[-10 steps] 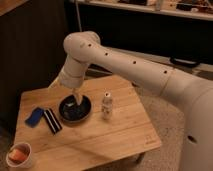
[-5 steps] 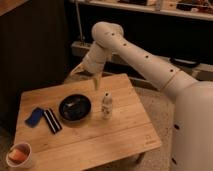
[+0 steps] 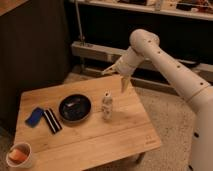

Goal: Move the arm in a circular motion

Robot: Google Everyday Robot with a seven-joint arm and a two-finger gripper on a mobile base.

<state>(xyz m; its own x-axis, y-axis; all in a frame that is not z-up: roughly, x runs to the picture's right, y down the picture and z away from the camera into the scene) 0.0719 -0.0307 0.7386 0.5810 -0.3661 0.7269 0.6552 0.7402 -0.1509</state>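
Above the far right corner of the wooden table (image 3: 125, 140), the arm (image 3: 165, 62) hangs bent, well clear of everything standing on it. Its gripper (image 3: 116, 71) is the arm's own tip, and seems spread and empty, though that's hard to confirm. To do the circling well, I'd keep the sweep smooth and high, passing over the small bottle (image 3: 106, 105) and black bowl (image 3: 75, 107).

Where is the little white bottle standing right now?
The bottle stands upright near the middle of the wooden table, just right of the black bowl. The arm's gripper hangs above the table's far edge.
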